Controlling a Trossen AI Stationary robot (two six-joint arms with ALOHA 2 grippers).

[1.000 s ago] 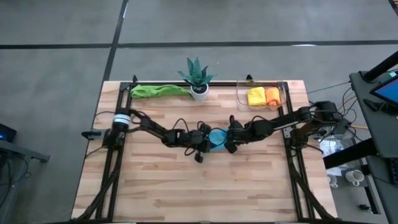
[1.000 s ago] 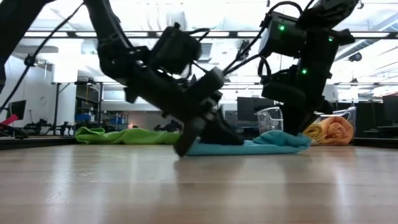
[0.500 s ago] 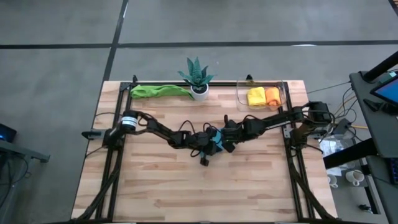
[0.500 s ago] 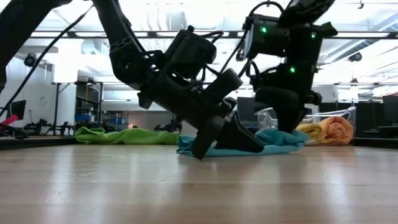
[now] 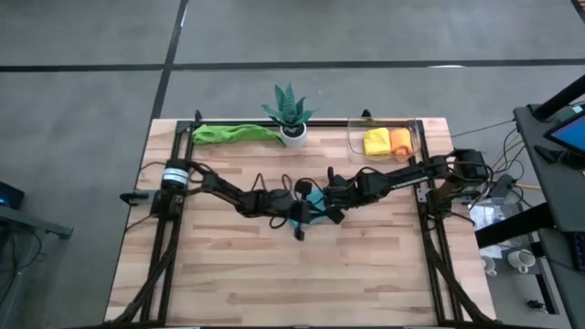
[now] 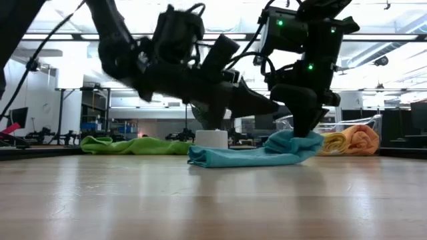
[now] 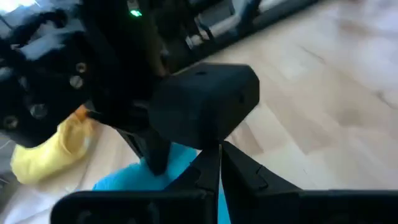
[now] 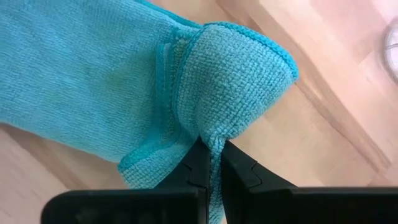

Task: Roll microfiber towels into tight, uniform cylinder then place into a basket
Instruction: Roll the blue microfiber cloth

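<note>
Step in hand: forming the light blue towel [image 6: 253, 155] into a roll; judged early, cloth lies folded flat, not yet a cylinder.
Technique: keep the pinched edge taut, turn evenly, hold both ends level.
Right gripper [image 8: 211, 163]: closed, pinching a fold of the towel's edge.
Left gripper [image 7: 219, 163]: closed, empty, lifted just beside the towel.
Towel location: mid-table.
Basket [image 5: 413, 144]: far right corner, holding yellow and orange rolls.

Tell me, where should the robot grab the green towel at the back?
Probably from above, at the free end of the green towel away from the potted plant. It lies bunched in a long strip along the table's far edge, so that end sits clear.
</note>
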